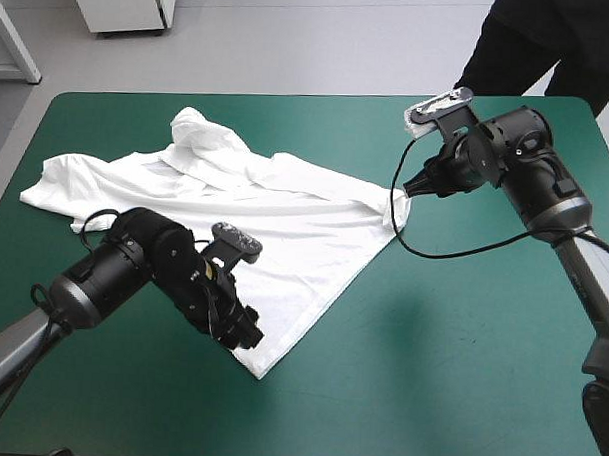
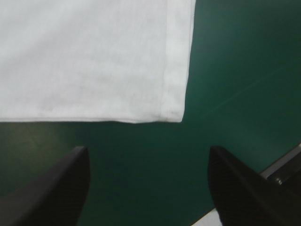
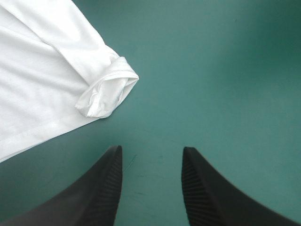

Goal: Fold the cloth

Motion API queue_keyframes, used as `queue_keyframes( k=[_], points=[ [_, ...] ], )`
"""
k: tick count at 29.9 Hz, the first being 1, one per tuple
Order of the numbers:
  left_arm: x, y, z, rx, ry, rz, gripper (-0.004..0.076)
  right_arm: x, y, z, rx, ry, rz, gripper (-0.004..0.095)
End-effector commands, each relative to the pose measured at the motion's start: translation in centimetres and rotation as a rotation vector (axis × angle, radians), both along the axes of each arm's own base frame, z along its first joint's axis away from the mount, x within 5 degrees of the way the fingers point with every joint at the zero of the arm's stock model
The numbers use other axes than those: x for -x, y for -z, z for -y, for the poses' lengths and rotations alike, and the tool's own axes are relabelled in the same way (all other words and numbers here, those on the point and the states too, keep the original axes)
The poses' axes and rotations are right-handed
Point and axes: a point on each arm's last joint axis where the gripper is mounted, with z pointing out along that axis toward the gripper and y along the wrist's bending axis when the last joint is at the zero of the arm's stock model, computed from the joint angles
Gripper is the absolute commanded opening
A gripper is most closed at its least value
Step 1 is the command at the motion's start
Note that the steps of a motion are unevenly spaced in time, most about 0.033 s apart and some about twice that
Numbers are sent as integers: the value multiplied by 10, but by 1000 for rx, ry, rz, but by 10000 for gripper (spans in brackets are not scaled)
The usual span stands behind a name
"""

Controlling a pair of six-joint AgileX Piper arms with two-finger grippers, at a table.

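The white T-shirt (image 1: 285, 217) lies spread across the table's left half, bunched and wrinkled toward the far side. Its near hem corner (image 2: 181, 117) points at the table's front. My left gripper (image 1: 249, 336) hovers over that corner; in the left wrist view the left gripper (image 2: 148, 188) is open, its fingers wide apart, with the corner just ahead of them and nothing between. My right gripper (image 1: 408, 189) sits at the shirt's right tip. In the right wrist view the right gripper (image 3: 150, 162) is open, and the rolled-up tip (image 3: 108, 94) lies ahead and to one side.
The teal-green cover (image 1: 459, 374) stretches wide to the right of the T-shirt and toward the front. The table's left edge runs close to the shirt's far sleeve (image 1: 56, 184).
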Motion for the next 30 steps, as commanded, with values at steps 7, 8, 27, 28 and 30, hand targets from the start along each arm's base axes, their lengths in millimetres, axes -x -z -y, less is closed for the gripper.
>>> queue_keyframes(
  k=[7,8,27,28,30],
  points=[
    [11,34,11,12,30,-23,510,0,-25,5,-20,-20,141,401],
    [11,36,13,16,39,-25,510,0,-24,5,-20,-21,141,401],
    [-7,96,50,-55,94,-94,312,-25,-1,1,-8,-28,115,401],
    [-8,97,51,-55,93,-92,255,-26,0,3,-7,-21,115,401],
    [-9,100,52,-59,94,-97,146,-34,8,9,-8,1,92,401]
  ],
)
